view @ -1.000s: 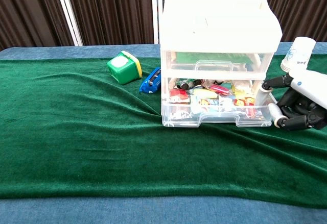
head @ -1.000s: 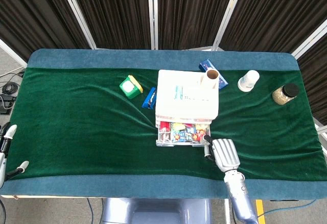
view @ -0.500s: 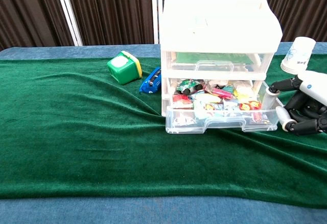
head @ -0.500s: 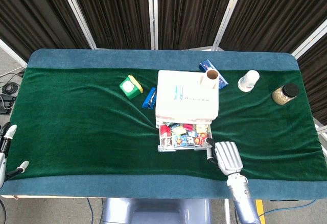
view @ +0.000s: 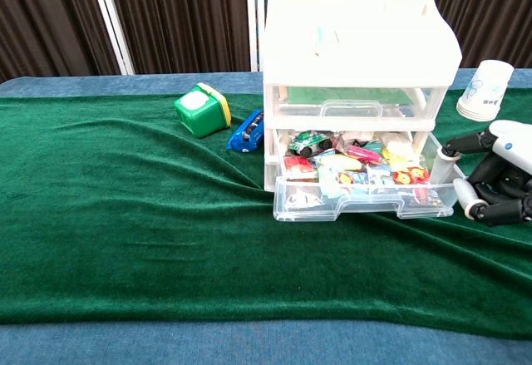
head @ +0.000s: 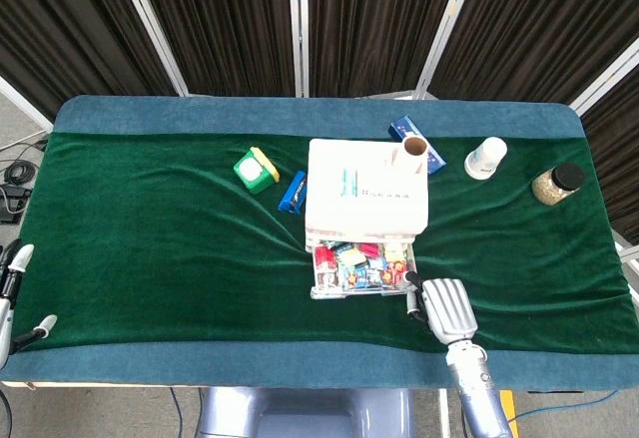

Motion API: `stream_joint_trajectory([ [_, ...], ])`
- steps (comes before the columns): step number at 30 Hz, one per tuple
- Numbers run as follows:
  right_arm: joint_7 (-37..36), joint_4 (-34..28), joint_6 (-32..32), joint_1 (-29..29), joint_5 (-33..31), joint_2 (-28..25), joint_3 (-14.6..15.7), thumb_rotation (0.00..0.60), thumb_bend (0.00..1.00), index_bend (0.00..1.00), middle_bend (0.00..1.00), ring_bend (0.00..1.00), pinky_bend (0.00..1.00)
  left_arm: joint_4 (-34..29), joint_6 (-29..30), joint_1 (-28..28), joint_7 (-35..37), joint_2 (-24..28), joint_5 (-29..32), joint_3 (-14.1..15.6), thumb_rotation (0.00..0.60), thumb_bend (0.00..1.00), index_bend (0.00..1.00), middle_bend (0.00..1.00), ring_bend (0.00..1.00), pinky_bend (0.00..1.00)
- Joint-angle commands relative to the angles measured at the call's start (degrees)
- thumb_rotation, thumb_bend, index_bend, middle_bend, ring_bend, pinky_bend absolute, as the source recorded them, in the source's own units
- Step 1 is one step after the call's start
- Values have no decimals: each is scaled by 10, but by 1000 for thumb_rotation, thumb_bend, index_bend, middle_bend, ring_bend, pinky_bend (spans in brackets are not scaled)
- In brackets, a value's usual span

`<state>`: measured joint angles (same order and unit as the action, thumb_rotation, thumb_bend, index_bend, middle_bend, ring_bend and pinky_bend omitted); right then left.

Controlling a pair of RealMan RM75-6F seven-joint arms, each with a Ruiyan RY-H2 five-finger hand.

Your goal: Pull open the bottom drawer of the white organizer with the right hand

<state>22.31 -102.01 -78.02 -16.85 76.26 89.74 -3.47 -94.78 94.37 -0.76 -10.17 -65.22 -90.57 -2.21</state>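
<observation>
Chest view, left to right, taking the white organizer (view: 359,49) as landmark: a green box (view: 202,109) and a blue packet (view: 246,130) lie left of it on the green-covered desk (view: 125,224). The organizer's bottom drawer (view: 366,197) stands pulled partway out toward the camera, its load of small colourful items exposed. The drawer above it appears closed. A paper cup (view: 480,90) stands right of the organizer. The right hand (view: 490,186) sits just beside the drawer's right front corner, fingers (view: 462,194) curled in; whether they touch the drawer or grip anything cannot be told. In the head view the left hand (head: 14,293) lies far left of the organizer at the desk edge, fingers spread and holding nothing.

Assessment: the pull looks largely accomplished; remaining travel, if any is wanted, and release are outstanding.
</observation>
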Motion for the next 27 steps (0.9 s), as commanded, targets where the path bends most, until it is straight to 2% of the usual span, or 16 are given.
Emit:
stream_joint_trajectory([
  [1, -4, 2, -2, 1, 7, 0, 1, 600, 554, 437, 903, 961, 829, 0, 0, 0, 0, 0, 0, 0, 600, 0, 0, 0, 0, 0],
  [10, -10, -2, -5, 4, 17, -2, -1, 600, 552, 236, 903, 960, 829, 0, 2, -1, 1, 0, -2, 1, 600, 0, 0, 0, 0, 0],
  [16, -6, -8, -15, 7, 35, -7, -1, 600, 553, 220, 903, 960, 829, 0, 2, -1, 3, 1, -1, 0, 600, 0, 0, 0, 0, 0],
  [21, 0, -15, -47, 18, 63, -36, -3, 600, 551, 220, 879, 937, 805, 1, 3, -1, 6, 2, -1, -1, 600, 0, 0, 0, 0, 0],
  [24, -8, -14, -77, 31, 83, -63, -7, 600, 550, 220, 841, 905, 770, 2, 4, -1, 7, 2, -1, -1, 600, 0, 0, 0, 0, 0],
  [27, -30, -9, -111, 45, 104, -92, -14, 600, 544, 221, 756, 838, 682, 2, 3, -1, 4, 1, -1, -1, 600, 0, 0, 0, 0, 0],
])
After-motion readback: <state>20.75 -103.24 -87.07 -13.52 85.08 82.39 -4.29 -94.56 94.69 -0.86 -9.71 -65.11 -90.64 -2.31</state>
